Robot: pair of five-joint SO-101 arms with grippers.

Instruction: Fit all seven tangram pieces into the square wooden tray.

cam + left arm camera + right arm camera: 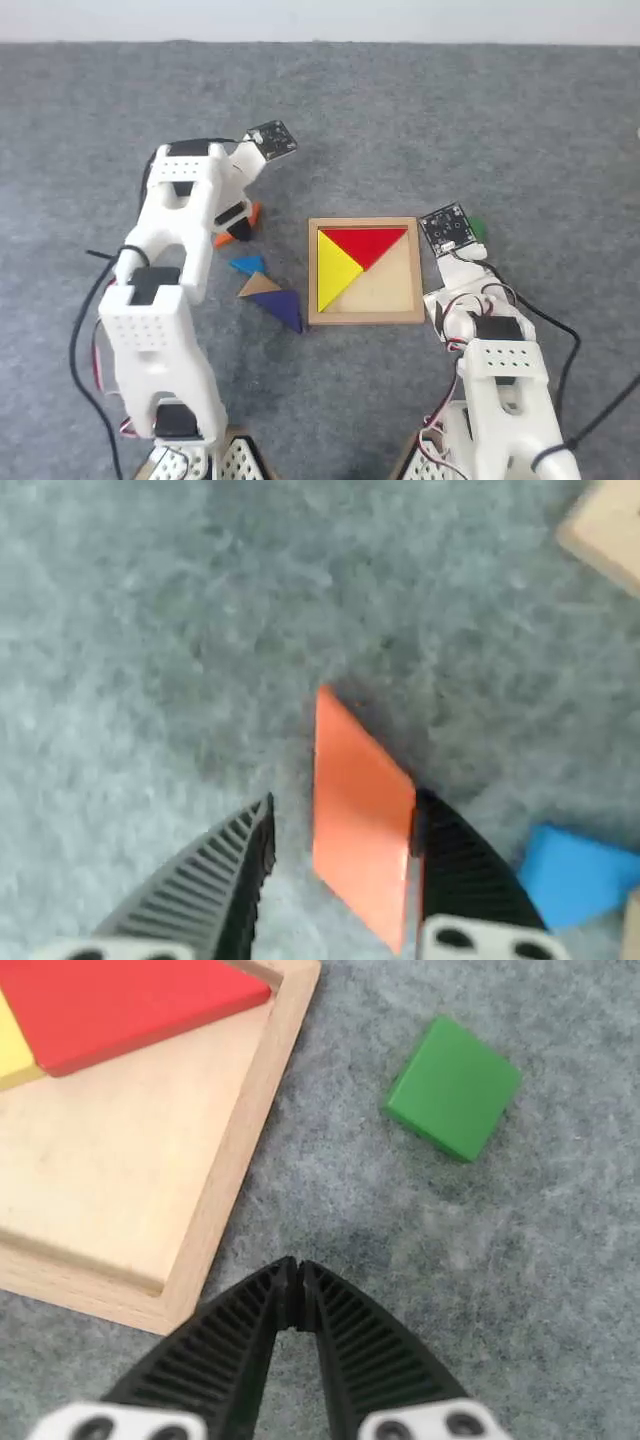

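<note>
— Between the spread fingers of the left pincer [345, 802] lies the orange piece [360, 810], flat on the grey worktop [450, 120]. Is it held?

— Not held. The pincer is open, one finger on each side of the piece. One finger sits close against a long edge, but whether it touches cannot be told.

— How should it handle?

— By its look it is a thin wooden slab: light, stiff and smooth-faced. It would likely slip if pinched at a sharp corner. The two long parallel edges, taken mid-length, seem the surest hold.

— What lies around it?

— A blue triangle [575, 875] lies just beside one finger. Past that come a tan triangle [259, 285] and a dark blue triangle [282, 307], then the tray [363, 320]. A red triangle [365, 243] and a yellow triangle [335, 270] sit in it edge to edge, and the rest is bare wood.

— And the other arm?

— The right pincer [298, 1265] is closed on nothing and hangs just beside the tray's outer rim. The green square [455, 1088] lies ahead of it, apart from the tray.

— Anything in the way?

— The blue triangle may get nudged as the finger closes. The loose triangles lie between the left pincer and the tray, so the orange piece probably needs lifting over them.
</note>
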